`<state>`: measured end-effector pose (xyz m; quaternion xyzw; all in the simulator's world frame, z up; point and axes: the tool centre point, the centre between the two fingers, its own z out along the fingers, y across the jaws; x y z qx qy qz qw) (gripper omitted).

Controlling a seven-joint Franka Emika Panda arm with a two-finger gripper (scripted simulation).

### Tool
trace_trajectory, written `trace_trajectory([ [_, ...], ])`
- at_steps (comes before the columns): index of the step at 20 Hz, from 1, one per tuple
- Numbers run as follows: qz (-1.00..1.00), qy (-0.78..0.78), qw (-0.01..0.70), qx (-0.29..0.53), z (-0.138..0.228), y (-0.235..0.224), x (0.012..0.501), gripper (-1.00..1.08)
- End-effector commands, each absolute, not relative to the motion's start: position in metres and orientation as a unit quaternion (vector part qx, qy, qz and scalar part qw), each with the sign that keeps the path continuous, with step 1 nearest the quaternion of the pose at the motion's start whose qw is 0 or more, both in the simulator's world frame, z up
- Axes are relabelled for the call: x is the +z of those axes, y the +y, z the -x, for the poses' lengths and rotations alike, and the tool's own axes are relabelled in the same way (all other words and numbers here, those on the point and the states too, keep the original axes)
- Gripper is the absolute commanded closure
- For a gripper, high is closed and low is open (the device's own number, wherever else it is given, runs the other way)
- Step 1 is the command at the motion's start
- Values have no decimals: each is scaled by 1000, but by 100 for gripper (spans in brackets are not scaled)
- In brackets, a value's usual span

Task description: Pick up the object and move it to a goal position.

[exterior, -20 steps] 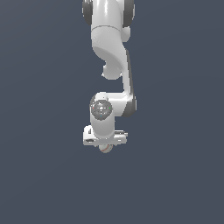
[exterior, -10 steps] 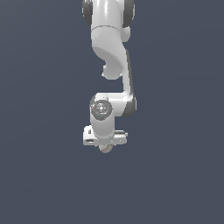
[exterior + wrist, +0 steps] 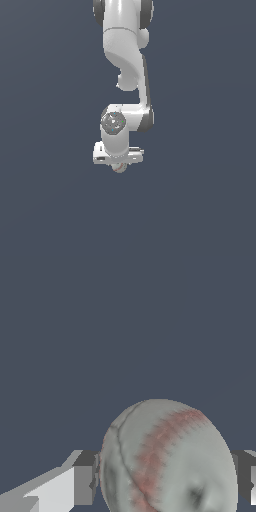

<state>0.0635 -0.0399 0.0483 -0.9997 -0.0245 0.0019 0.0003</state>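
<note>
ball between jaws, red seam wrist-only

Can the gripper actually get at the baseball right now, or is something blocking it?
Yes, it looks that way. In the wrist view the baseball already sits between the gripper's fingers, apparently clamped, with nothing between them. The exterior view shows the ball just under the hand.

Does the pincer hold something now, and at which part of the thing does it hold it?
Yes. The pincer holds the off-white ball, one finger on each of two opposite sides, around its middle.
</note>
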Motion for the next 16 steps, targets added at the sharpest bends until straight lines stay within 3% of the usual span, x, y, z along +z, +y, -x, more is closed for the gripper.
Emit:
trace_trajectory([
  [1, 1000, -24, 0, 1, -59, -46, 51, 108],
  [16, 1000, -24, 0, 0, 15, -121, 75, 108],
])
